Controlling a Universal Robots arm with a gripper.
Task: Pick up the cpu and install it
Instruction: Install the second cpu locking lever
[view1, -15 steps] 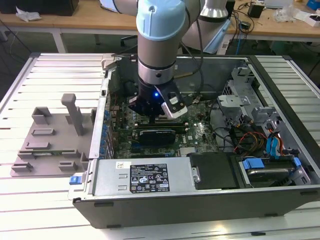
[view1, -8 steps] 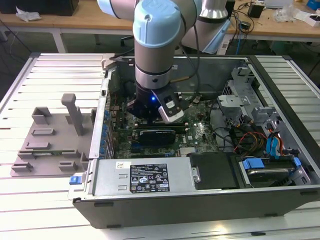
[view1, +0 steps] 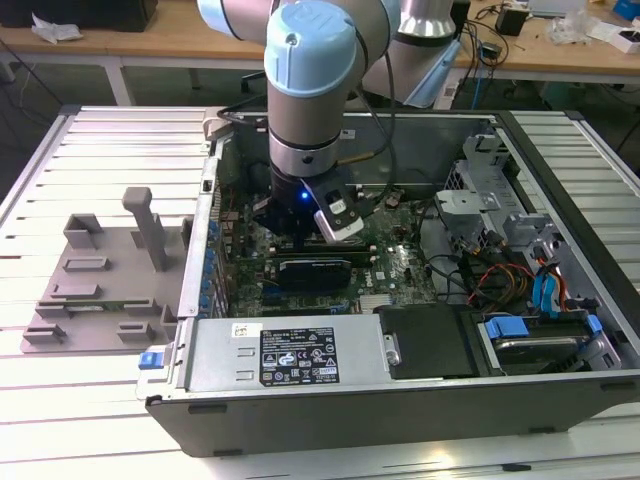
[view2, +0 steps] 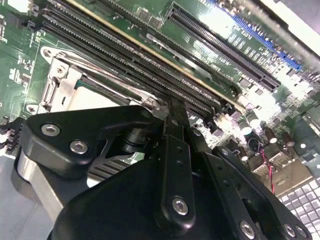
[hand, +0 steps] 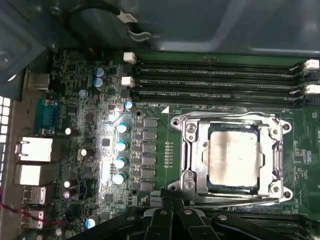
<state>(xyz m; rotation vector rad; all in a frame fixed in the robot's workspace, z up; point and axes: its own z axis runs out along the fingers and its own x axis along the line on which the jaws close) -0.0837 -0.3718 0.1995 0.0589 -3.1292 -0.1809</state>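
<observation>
Arm (view1: 305, 110) — over open computer case (view1: 400, 330)

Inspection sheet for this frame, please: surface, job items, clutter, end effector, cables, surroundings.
Surface: slatted metal table carrying an open computer case.
Job's things: cpu lies inside the socket frame on the motherboard.
Clutter: grey plastic fixture at the exterior view's left.
End effector: end effector low over the board by the memory slots, holding nothing visible; fingers appear together.
Cables: red, orange and blue leads inside the case.
Surroundings: workbenches behind.
</observation>
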